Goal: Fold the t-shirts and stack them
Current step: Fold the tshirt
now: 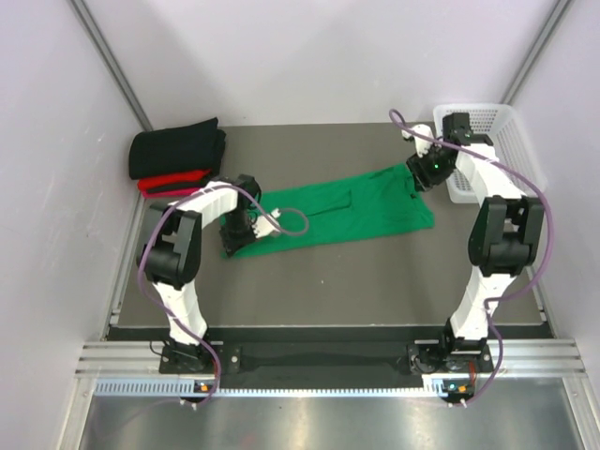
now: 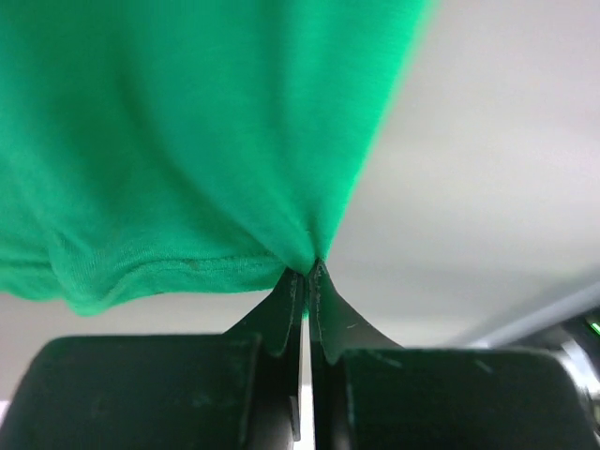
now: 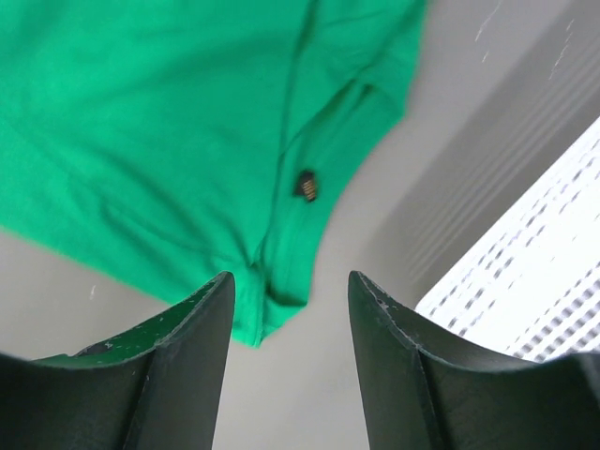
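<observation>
The bright green t-shirt (image 1: 347, 211) lies folded lengthwise across the middle of the table. My left gripper (image 1: 236, 236) is at its left end, shut on a pinch of the green cloth (image 2: 234, 141). My right gripper (image 1: 419, 178) is open and empty just above the shirt's far right corner (image 3: 281, 281), its fingers clear of the cloth. A folded black t-shirt (image 1: 178, 147) lies on top of a folded red t-shirt (image 1: 173, 183) at the far left corner.
A white plastic mesh basket (image 1: 492, 141) stands at the far right corner, close beside my right arm; its wall shows in the right wrist view (image 3: 534, 272). White walls enclose the dark table (image 1: 356, 281) on three sides.
</observation>
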`<state>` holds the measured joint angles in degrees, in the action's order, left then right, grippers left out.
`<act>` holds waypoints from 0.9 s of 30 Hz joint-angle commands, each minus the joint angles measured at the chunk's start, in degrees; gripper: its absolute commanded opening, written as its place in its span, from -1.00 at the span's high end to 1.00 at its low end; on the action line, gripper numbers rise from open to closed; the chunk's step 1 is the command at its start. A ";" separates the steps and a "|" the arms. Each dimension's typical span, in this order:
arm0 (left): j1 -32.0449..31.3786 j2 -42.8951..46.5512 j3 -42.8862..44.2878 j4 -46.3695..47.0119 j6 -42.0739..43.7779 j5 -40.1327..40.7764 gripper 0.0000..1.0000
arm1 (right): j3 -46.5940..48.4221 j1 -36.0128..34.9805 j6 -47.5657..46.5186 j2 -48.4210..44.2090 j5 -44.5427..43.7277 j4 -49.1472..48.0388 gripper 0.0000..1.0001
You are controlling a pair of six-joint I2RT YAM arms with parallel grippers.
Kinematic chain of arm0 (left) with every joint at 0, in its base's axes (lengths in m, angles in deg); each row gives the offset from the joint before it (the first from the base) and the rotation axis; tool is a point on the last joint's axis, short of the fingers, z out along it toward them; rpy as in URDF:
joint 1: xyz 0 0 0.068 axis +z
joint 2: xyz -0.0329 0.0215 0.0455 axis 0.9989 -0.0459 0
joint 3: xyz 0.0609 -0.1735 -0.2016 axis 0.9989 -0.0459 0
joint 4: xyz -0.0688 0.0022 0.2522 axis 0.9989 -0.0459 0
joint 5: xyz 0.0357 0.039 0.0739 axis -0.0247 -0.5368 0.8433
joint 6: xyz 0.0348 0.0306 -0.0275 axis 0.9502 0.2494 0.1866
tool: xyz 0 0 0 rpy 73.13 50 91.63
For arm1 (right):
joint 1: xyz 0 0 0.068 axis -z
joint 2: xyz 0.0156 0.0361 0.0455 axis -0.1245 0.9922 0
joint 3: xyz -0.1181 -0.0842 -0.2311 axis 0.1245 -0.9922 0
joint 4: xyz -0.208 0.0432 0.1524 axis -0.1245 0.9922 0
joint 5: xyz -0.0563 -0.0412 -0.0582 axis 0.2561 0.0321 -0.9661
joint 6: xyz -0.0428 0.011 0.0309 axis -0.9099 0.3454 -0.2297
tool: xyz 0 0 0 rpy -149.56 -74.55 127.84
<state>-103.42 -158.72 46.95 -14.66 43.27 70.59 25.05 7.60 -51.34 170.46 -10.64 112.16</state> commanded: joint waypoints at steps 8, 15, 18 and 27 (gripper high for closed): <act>-8.99 10.68 -3.93 -21.45 -3.10 -8.02 1.00 | 10.47 -5.72 4.07 10.23 -5.32 0.66 -0.23; -12.59 13.23 -6.74 -21.72 -6.61 -10.75 1.00 | 16.01 -6.60 5.66 16.56 -6.56 -1.37 -0.29; -14.96 12.88 -7.70 -21.81 -7.49 -10.93 1.00 | 18.91 -6.60 5.92 19.10 -6.65 -2.07 -0.29; -20.68 9.37 -5.52 -23.22 -8.81 -12.33 1.00 | 30.77 -7.04 8.04 27.63 -5.59 -4.09 -0.38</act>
<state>-122.46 -147.94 39.54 -30.49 35.23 60.69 51.06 1.24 -44.96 195.77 -16.76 110.32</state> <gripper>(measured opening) 0.024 0.681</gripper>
